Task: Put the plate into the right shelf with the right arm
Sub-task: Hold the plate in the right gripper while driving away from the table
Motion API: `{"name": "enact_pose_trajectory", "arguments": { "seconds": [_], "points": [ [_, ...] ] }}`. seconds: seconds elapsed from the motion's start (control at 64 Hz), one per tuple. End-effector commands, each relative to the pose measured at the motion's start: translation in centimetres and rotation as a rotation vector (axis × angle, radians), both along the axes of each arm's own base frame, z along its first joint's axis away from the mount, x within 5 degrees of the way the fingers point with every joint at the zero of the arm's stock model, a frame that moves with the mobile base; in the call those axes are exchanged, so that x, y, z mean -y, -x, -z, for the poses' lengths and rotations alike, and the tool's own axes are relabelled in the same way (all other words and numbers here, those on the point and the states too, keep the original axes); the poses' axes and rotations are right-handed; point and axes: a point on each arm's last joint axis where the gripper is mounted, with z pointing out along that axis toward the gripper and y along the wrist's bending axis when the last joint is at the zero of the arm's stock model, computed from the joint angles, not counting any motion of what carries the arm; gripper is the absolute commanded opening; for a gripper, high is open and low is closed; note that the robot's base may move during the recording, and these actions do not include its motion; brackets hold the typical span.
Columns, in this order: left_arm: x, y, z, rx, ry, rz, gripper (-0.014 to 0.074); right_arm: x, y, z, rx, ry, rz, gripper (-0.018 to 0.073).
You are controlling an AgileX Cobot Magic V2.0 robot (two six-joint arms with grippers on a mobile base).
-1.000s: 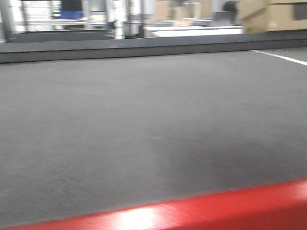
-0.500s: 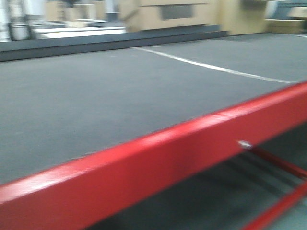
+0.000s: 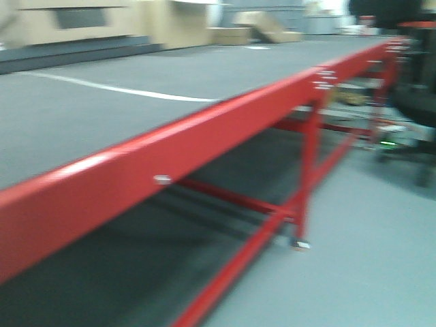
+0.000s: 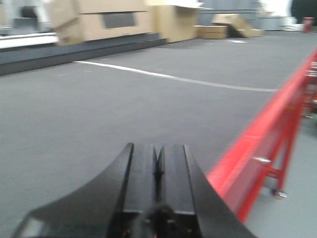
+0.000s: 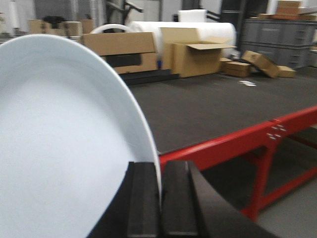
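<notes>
1. Left fingers (image 4: 141, 173): black, pressed together with nothing between them, poised above the grey table top. They have no part in this step and are best left idle, clear of the right arm's path.
2. Table (image 3: 204, 133): long and red-framed, with a dark grey top crossed by a white line. Red legs and braces show beneath it, running off to the right in the front view. All views are blurred.
3. Plate (image 5: 64, 148): white, round and plain. It is held on edge, roughly upright, in the air off the table, and fills the left of the right wrist view.
4. Right fingers (image 5: 173, 198): black, closed on the plate's lower right rim, one finger on each face. The hold is a narrow pinch at the edge, so the plate could likely pivot or slip if swung fast. A slow, even carry is advised.
5. Cardboard boxes (image 5: 193, 54): stacked beyond the table's far side and not part of the task.
6. Right shelf: not in any view. The step in hand is judged to be transit toward it.
   - Bring the rack into sight first.
   - Level the plate before reaching the tier.
   - Pass the rim over the tier's lip.
   - Open the fingers only once the plate rests on the tier.
</notes>
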Motion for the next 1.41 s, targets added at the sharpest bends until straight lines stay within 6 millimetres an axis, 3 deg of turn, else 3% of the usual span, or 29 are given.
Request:
{"name": "enact_pose_trajectory", "arguments": {
  "seconds": [0.0, 1.391],
  "points": [
    [-0.13, 0.12, -0.57, 0.088, 0.01, -0.011, -0.0047, 0.02, 0.28, -1.6, 0.106, -0.025, -0.01, 0.0051],
    [-0.13, 0.08, -0.55, 0.083, 0.01, -0.011, -0.0047, -0.03, 0.21, -1.61, 0.106, -0.024, -0.011, 0.0051]
  ]
}}
